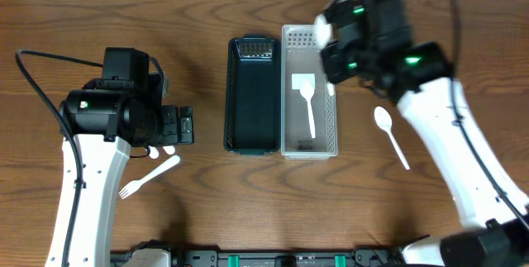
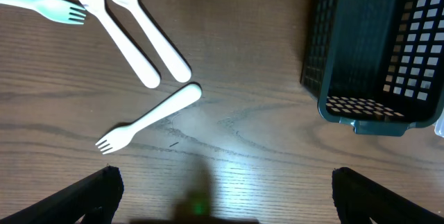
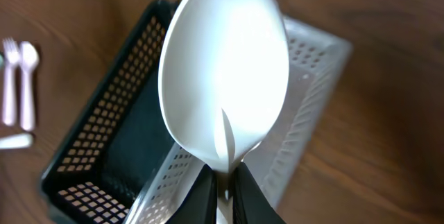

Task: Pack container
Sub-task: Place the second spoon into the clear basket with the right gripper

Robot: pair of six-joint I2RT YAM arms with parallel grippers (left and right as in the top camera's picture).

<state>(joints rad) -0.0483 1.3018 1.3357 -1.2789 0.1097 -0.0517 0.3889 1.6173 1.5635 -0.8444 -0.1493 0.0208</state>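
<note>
One white spoon (image 3: 225, 64) is sitting pinched in the right gripper (image 3: 223, 189) over the white basket's (image 1: 310, 152) twelve o'clock end; left gripper (image 2: 225, 189) is gaping wide, empty.

Brown wood-grain table (image 1: 207, 19); dark teal basket (image 1: 231, 93) and milky white basket (image 1: 332, 126), both in square-hole lattice; plain white spoons and forks (image 1: 151, 176); arms (image 1: 91, 184) black at the head, white along the link, dotted with green lights.

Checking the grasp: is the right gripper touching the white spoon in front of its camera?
Touching. The right wrist view shows the right gripper pinching the white spoon by its handle, no gap visible.
</note>
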